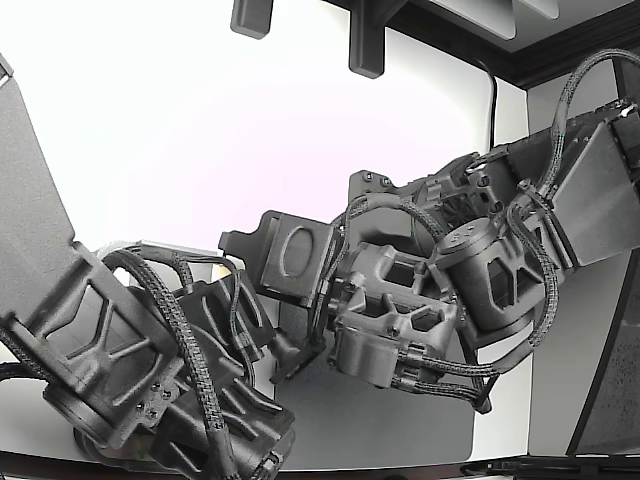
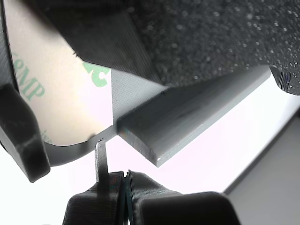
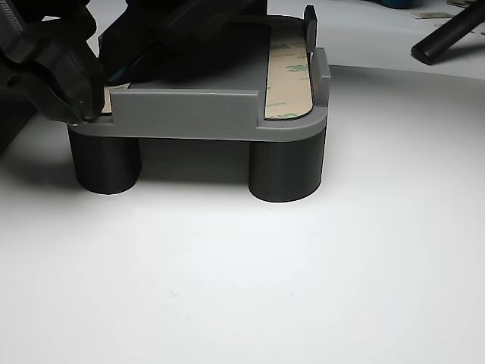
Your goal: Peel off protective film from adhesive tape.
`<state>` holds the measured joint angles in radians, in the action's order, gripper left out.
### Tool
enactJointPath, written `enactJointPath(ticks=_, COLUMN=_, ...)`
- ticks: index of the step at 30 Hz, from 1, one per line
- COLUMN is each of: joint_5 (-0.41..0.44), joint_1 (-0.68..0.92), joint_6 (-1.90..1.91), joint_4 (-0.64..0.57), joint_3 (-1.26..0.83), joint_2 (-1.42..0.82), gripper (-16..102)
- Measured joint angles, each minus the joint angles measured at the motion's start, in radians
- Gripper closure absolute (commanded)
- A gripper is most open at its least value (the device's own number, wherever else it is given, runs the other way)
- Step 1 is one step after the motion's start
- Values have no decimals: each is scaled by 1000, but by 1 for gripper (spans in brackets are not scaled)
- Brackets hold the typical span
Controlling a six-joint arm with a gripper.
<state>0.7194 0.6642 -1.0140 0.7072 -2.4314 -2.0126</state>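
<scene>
The adhesive tape's protective film (image 2: 56, 103) is cream with green print and lies in a curved seat of the grey part (image 2: 187, 122). My gripper (image 2: 124, 180) sits just below the film's edge, its two dark fingers pressed together. A thin grey sliver (image 2: 100, 159) runs from the fingers up to that edge; I cannot tell whether it is film. In the other view the part (image 3: 189, 114) stands on round legs, with one film strip (image 3: 288, 76) along its right side and a second (image 3: 115, 98) at the left corner, where the gripper (image 3: 68, 87) is. The part (image 1: 290, 255) stands between the two arms.
A second dark arm (image 1: 130, 350) fills the exterior view's lower left and my arm (image 1: 470, 270) comes in from its right. A grey mat (image 1: 390, 420) lies under them. A black bar (image 3: 447, 34) lies at the far right of the other view, on the white tabletop (image 3: 265, 273).
</scene>
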Motion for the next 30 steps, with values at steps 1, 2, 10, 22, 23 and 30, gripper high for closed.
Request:
enactJointPath(ticks=1, joint_5=0, joint_1=0, joint_6=0, joint_4=-2, joint_3=-5, joint_2=-2, gripper=97)
enactJointPath(ticks=2, joint_5=0, joint_1=2, joint_6=0, joint_4=-3, joint_3=-6, joint_2=-3, gripper=97)
enactJointPath(ticks=10, joint_5=0, joint_1=3, joint_6=-11, joint_4=-29, joint_3=-37, joint_2=-25, gripper=97)
enactJointPath(ticks=22, joint_5=0, joint_1=3, joint_6=-12, joint_4=-40, joint_3=-44, joint_2=-29, gripper=97)
enactJointPath(ticks=23, joint_5=0, joint_1=3, joint_6=-12, joint_4=-40, joint_3=-44, joint_2=-29, gripper=97)
enactJointPath(ticks=30, joint_5=0, joint_1=5, joint_6=-6, joint_4=-37, joint_3=-43, joint_2=-26, gripper=97)
